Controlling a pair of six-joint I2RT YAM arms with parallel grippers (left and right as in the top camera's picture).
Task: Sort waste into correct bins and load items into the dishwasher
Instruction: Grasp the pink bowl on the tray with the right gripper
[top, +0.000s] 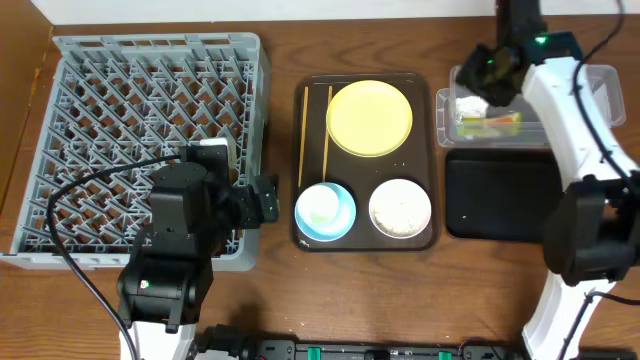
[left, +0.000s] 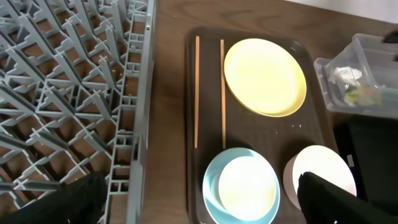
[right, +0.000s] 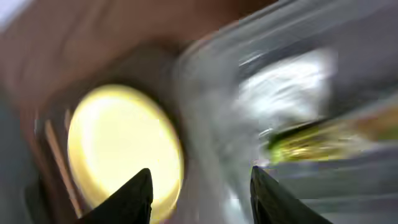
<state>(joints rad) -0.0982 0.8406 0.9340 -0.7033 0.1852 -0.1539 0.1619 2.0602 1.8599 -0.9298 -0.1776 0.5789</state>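
Right claw is seen with fingers apart and nothing between them, tipped down over the left end of the clear tub; its wrist view is blurred. The right arm is stretched from the table's near edge up to the tub. Left claw is also spread wide and empty. The left arm is folded low at the near right corner of the rack, pointed at the brown tray. Black tray is bare. Yellow plate, blue bowl, white bowl and chopsticks are seen on the brown tray. Wrapper and tissue are lying in the tub.
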